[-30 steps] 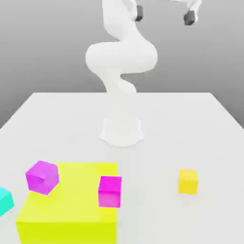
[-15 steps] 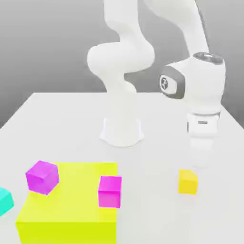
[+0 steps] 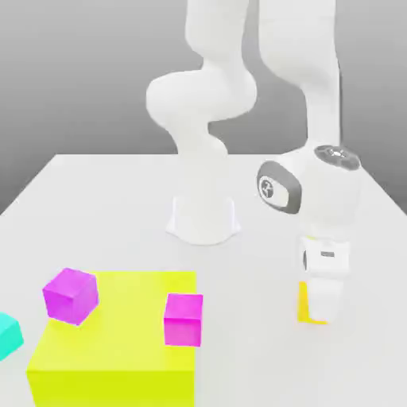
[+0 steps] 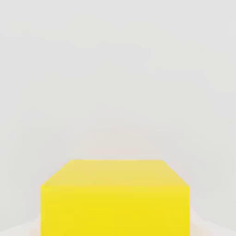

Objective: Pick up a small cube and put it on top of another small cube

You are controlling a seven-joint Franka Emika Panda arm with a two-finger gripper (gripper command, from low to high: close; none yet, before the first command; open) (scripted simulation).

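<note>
The small orange-yellow cube [image 3: 303, 302] rests on the white table at the exterior view's right, mostly covered by my hand. My gripper [image 3: 320, 308] has come straight down over it and is shut on the cube, which still sits on the table. In the hand view the cube [image 4: 115, 198] looms large and very close, with bare table beyond it. Two magenta small cubes sit at the exterior view's left: one [image 3: 71, 295] on the far corner of the lime-yellow block, tilted, the other [image 3: 184, 319] on top near the block's right edge.
The large flat lime-yellow block [image 3: 119, 342] fills the front left of the exterior view. A teal cube [image 3: 6, 334] pokes in at the left edge. My arm's white base [image 3: 203, 219] stands mid-table. Bare table [image 3: 254, 318] lies between block and orange-yellow cube.
The arm swung down from high above to the orange-yellow cube, and the gripper went from open to shut around it. No cube has shifted.
</note>
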